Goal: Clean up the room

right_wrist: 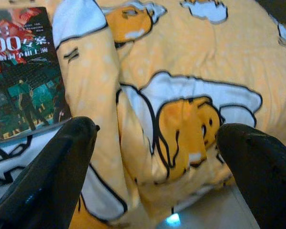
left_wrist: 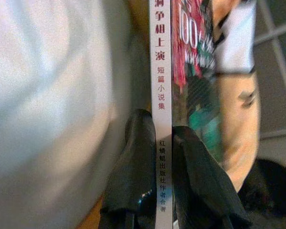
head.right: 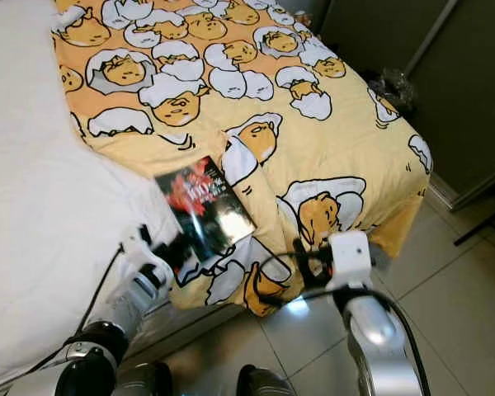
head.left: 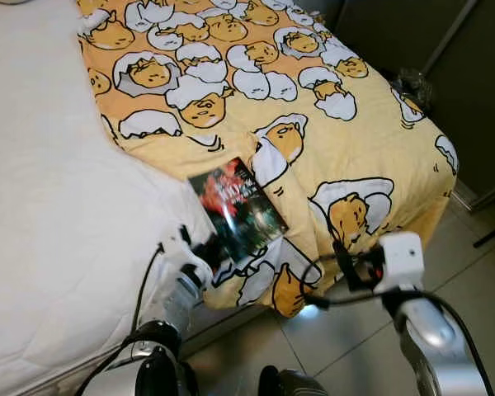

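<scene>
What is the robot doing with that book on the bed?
The left gripper is pinching the book by its spine, at the near edge of the bed where the yellow blanket meets the white sheet. The right gripper hovers open over the blanket's corner, holding nothing.

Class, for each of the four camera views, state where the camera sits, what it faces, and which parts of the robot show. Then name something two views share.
Left eye view: on the head, looking down at the yellow cartoon-print blanket on the white mattress; both silver arms show.
Right eye view: beside it, same scene.
Left wrist view: along the left gripper, whose fingers clamp the glossy dark paperback book at its spine.
Right wrist view: along the open right gripper, over the blanket edge.
Shared: the book shows in every view.
</scene>
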